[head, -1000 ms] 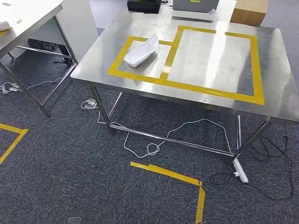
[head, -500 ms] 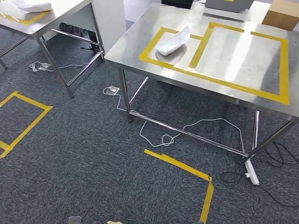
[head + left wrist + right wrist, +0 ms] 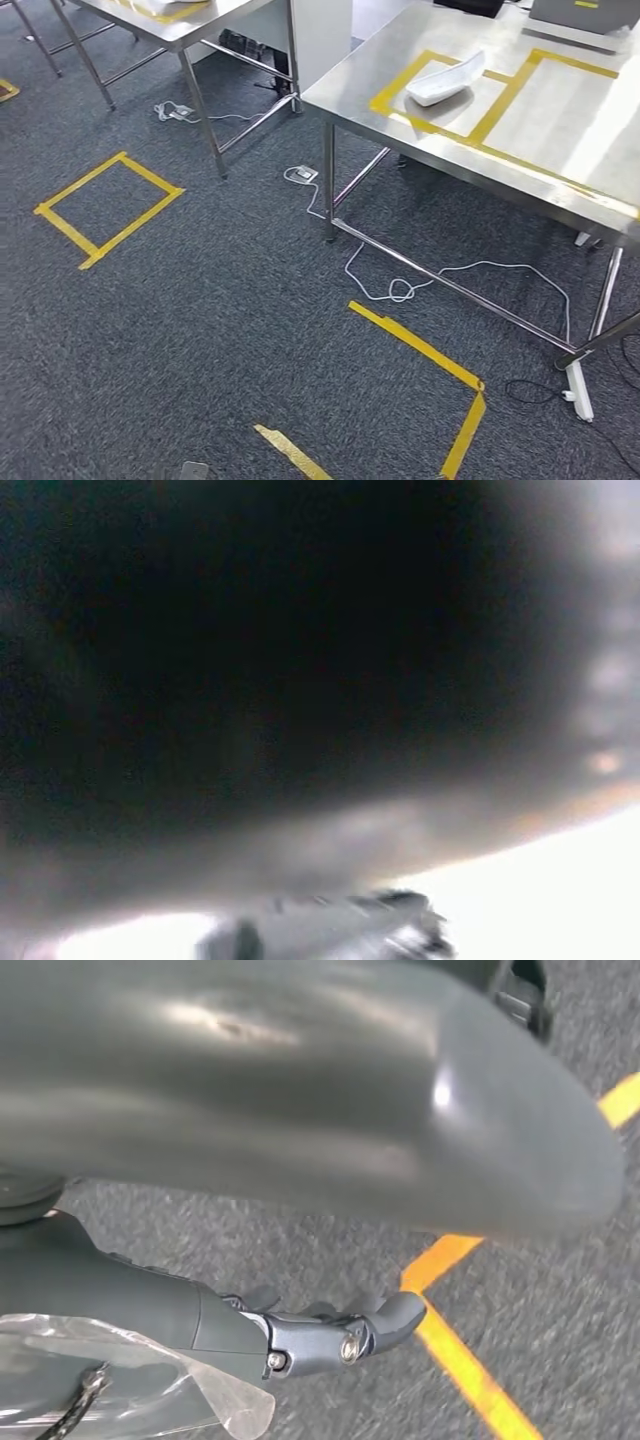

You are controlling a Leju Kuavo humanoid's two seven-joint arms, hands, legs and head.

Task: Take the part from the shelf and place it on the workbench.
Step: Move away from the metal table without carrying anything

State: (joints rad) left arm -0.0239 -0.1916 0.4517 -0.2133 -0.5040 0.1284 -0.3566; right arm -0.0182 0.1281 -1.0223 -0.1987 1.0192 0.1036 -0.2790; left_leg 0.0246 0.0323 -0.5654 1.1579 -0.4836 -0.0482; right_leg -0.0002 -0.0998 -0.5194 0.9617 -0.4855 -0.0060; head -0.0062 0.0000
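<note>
A white curved part (image 3: 445,78) lies on the steel workbench (image 3: 355,82) at the upper right of the head view, inside a yellow taped rectangle. My right hand (image 3: 332,1335) hangs over the grey carpet in the right wrist view, its fingers stretched out with nothing between them. The left wrist view is dark and blurred. A grey shape that may be my left hand (image 3: 324,935) sits at its edge, and how its fingers lie is unclear.
A second steel table (image 3: 189,25) stands at the upper left. On the carpet are a yellow tape square (image 3: 152,172), an L-shaped tape mark (image 3: 419,345), white cables (image 3: 392,290) and a power strip (image 3: 581,390). Clear plastic (image 3: 151,1380) shows by my right wrist.
The camera has turned left: the workbench with the white part has slid to the right of the picture, and the second table and the floor square have come further into view.
</note>
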